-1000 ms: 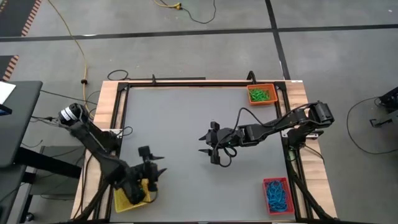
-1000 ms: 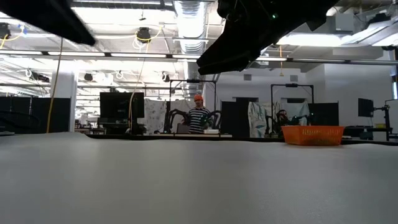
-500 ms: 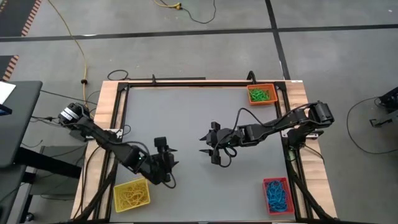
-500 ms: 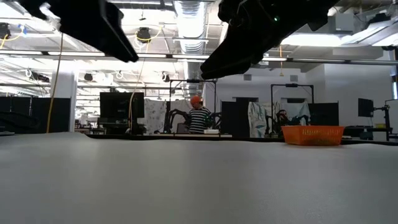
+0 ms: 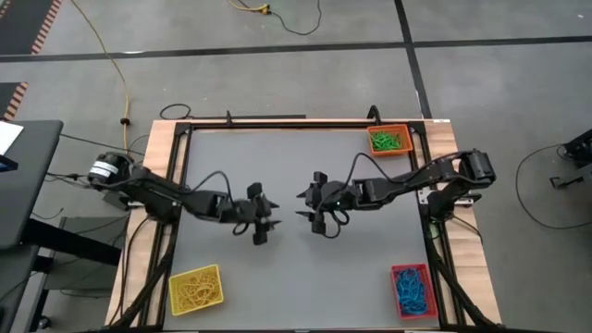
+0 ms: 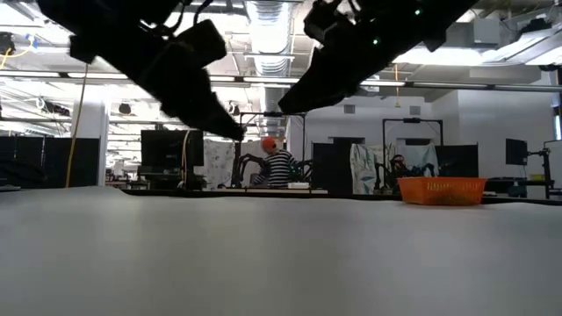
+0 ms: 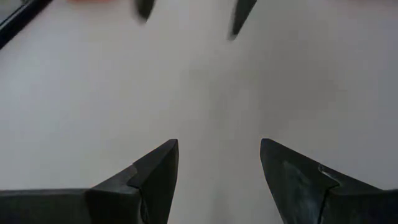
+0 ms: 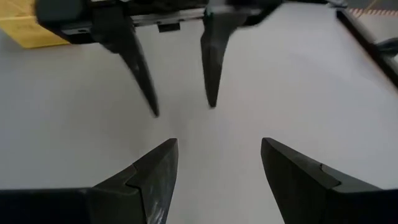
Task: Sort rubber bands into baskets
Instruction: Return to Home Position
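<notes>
- High: left gripper [image 5: 266, 220] & right gripper [image 5: 303, 205] sit nose-to-nose mid-table [image 5: 277, 157], both part open, empty. Left has swung off the yellow basket [image 5: 194, 271] since 1 s ago. Rubber bands [image 5: 196, 292] are binned: yellow there, green in orange basket [image 5: 389, 129], blue in red basket [image 5: 397, 287].
- Low: orange basket at far right, thin plastic walls.
- Wrists: dark tapered fingers [image 7: 155, 180] over matte grey top.

Grey counter [image 5: 277, 166] with wooden edge frame [image 5: 157, 157]. Yellow cable [image 5: 111, 57] trails over the concrete floor beyond it, crossed by a black tape line [image 5: 277, 48]. Dark desk [image 5: 23, 185] at left. Low view: person [image 6: 279, 164] in striped shirt and orange cap, far behind.
</notes>
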Robot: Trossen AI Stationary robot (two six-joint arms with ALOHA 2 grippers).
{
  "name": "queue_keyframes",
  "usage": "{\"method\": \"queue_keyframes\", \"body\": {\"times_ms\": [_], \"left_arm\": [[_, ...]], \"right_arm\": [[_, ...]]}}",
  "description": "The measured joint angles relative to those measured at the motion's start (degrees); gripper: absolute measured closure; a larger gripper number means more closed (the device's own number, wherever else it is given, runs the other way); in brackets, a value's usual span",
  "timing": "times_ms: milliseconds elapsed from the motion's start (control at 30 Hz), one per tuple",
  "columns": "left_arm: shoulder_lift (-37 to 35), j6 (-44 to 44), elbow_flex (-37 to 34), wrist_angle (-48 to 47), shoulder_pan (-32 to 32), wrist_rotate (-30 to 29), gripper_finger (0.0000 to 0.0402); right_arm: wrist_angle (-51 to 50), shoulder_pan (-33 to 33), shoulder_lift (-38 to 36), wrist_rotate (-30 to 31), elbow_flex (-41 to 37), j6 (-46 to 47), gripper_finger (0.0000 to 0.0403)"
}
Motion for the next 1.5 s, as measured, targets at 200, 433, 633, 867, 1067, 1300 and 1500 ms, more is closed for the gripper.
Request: {"method": "queue_keyframes", "body": {"times_ms": [200,433,633,867,1067,1300,1500], "left_arm": [[0.0,5.28,-0.03,9.73,7.86,6.3,0.0185],[-0.64,7.3,-0.03,12.24,16.42,10.88,0.0185],[-6.42,7.7,-0.03,11.88,21.08,14.05,0.0185],[-19.82,9.59,-0.01,3.8,21.84,14.05,0.0185],[-32.83,9.17,0.01,-5.62,21.84,11.47,0.0186],[-46.38,7.92,0.02,-16.38,21.84,10.8,0.0189],[-55.67,6.87,0.01,-25.74,21.84,10.03,0.0189]], "right_arm": [[2.21,-5.94,-0.57,-4.1,0.0,-4.22,0.0143],[1.02,-12.84,-6.63,-11.29,0.0,-5.88,0.0143],[-2.24,-15.75,-15.84,-12.12,0.0,-6.51,0.0143],[-11.73,-16.09,-27.9,-12.12,0.0,-7.65,0.0143],[-18.81,-15.87,-36.69,-12.1,0.0,-6.81,0.0143],[-25.65,-15.92,-44.85,-12.05,0.0,-6.14,0.0143],[-28.93,-15.9,-50.54,-12.03,-0.43,-4.51,0.0143]]}}
